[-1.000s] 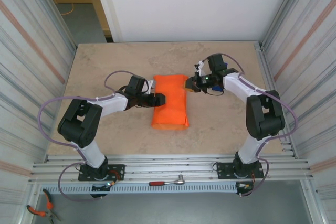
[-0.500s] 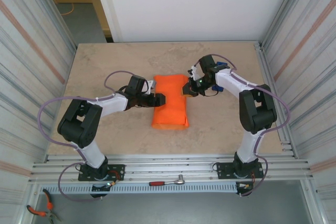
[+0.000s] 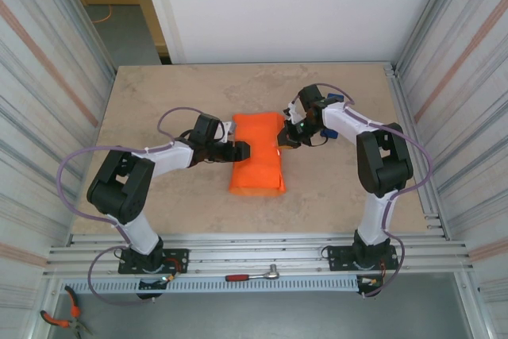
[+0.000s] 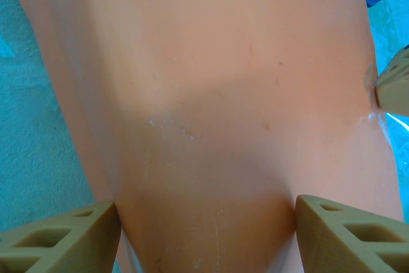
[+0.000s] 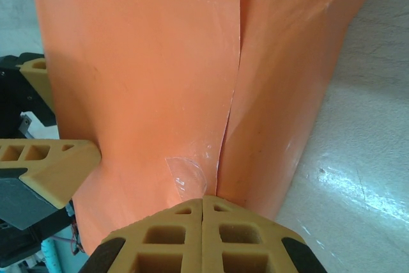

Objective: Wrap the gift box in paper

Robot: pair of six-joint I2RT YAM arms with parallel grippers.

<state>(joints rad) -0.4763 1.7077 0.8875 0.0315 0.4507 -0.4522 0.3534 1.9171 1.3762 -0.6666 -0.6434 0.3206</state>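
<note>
Working left to right across the worktop [image 3: 159, 101]: the left claw [image 3: 240, 151] sits at the left long edge of the paper [image 3: 256, 156], its fingers [image 4: 61, 241] spread wide. From its wrist camera we see the orange sheet filling the gap between the two tips, and both tips touch it. We cannot tell whether they squeeze the sheet or only rest against it.

The paper lies in the middle of the worktop, folded over into a long bundle with one end toward the far wall and the other toward the arm bases. A lengthwise seam [image 5: 233, 94] runs where one flap overlaps the other. We note a small piece of clear tape [image 5: 186, 175] on the flap, just beside that seam.

The right claw [image 3: 282, 137] meets the bundle's right edge near the middle of its length. Its fingers are pressed together with the end of the tape between them, tips down on the paper at the seam.
</note>
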